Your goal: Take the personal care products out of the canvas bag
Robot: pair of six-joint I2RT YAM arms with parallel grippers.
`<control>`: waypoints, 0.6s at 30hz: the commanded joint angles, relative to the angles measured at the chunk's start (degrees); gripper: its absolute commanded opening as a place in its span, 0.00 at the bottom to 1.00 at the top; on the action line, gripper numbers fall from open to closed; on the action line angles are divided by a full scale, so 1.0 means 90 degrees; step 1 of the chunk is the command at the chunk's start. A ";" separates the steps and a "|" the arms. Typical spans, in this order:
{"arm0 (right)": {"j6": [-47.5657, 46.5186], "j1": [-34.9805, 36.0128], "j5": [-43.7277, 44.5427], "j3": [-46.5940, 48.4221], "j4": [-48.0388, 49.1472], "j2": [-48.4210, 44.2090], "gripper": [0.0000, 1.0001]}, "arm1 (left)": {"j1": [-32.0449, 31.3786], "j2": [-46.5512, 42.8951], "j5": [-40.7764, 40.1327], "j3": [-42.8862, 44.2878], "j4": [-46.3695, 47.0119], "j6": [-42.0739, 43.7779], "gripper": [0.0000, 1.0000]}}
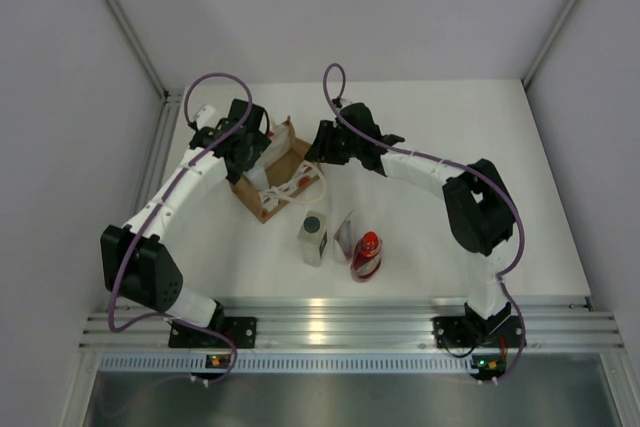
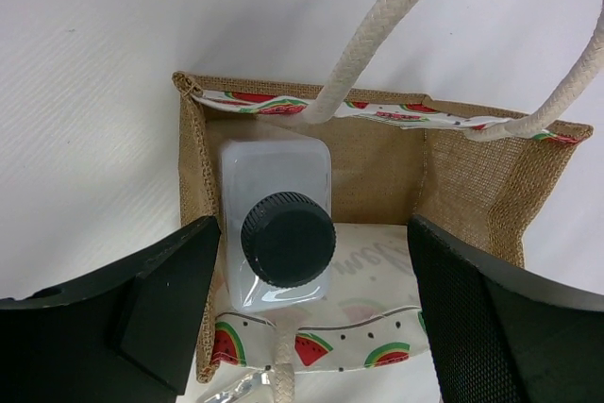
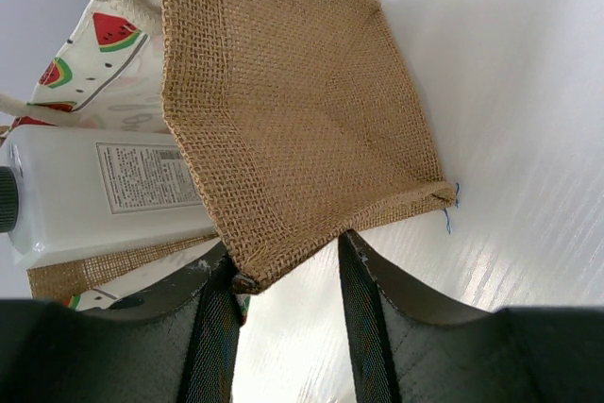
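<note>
The canvas bag [image 1: 287, 165] lies at the back left of the table, its mouth facing my left wrist camera. One white bottle with a dark grey cap [image 2: 281, 233] sits inside it and also shows in the right wrist view [image 3: 94, 197]. My left gripper [image 2: 311, 250] is open, its fingers either side of the bag's mouth, and the bottle lies near the left finger. My right gripper [image 3: 286, 276] is open at a burlap corner of the bag [image 3: 293, 110], which touches its left finger. Another white bottle [image 1: 313, 238], the white flat tube [image 1: 345, 235] and the red bottle [image 1: 366, 255] stand on the table.
The bag's white rope handles [image 2: 377, 35] loop up in front of the left wrist camera. An aluminium rail [image 1: 330, 319] runs along the near edge of the table. Grey walls close in the back and both sides.
</note>
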 commanded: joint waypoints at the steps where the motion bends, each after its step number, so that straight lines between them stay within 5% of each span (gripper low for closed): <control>1: -0.0123 -0.0087 -0.0063 0.0254 -0.0084 0.0010 0.41 | 0.0014 0.0125 0.0006 -0.0087 0.0309 -0.0069 0.85; 18: -0.0123 -0.0087 -0.0083 0.0273 -0.0074 0.0049 0.41 | 0.0014 0.0115 -0.0042 -0.0175 0.0368 0.0009 0.84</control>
